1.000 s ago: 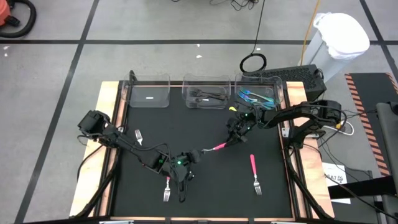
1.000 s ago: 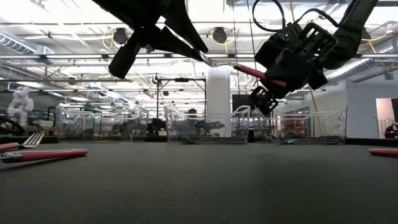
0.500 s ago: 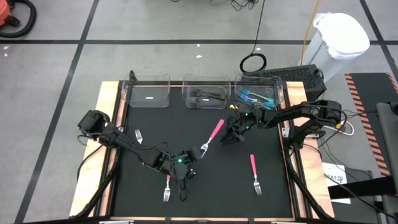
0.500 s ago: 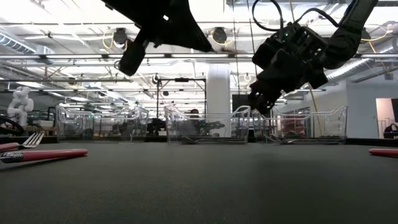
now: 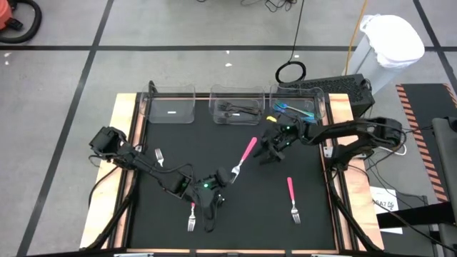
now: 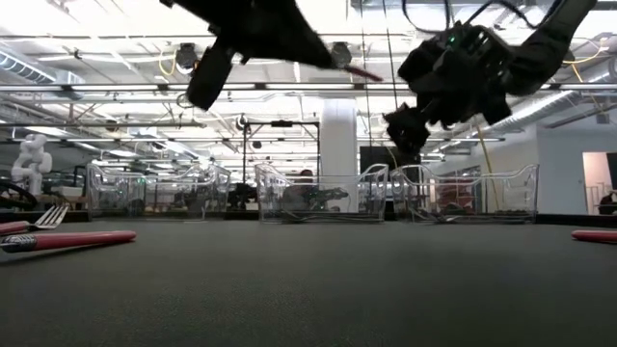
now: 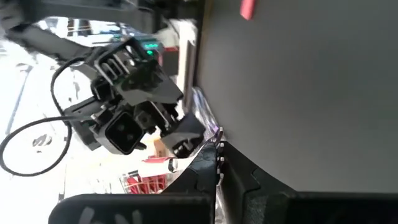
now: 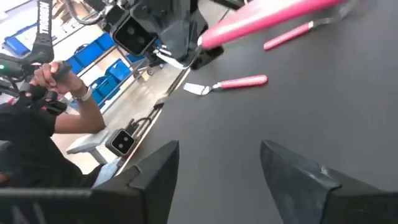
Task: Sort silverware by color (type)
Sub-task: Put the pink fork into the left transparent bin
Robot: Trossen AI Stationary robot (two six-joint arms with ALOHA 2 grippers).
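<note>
We hold the pink fork by its head, left gripper jaws pinching it above mid-table | likely handed across for the bins | right gripper jaws spread, just beside the handle tip

The high view looks straight down on the whole black table and both arms. The low view sits at tabletop height, facing level toward the clear bins and room beyond. Each wrist view looks closely forward across the table; both share the raised pink-handled fork.
</note>
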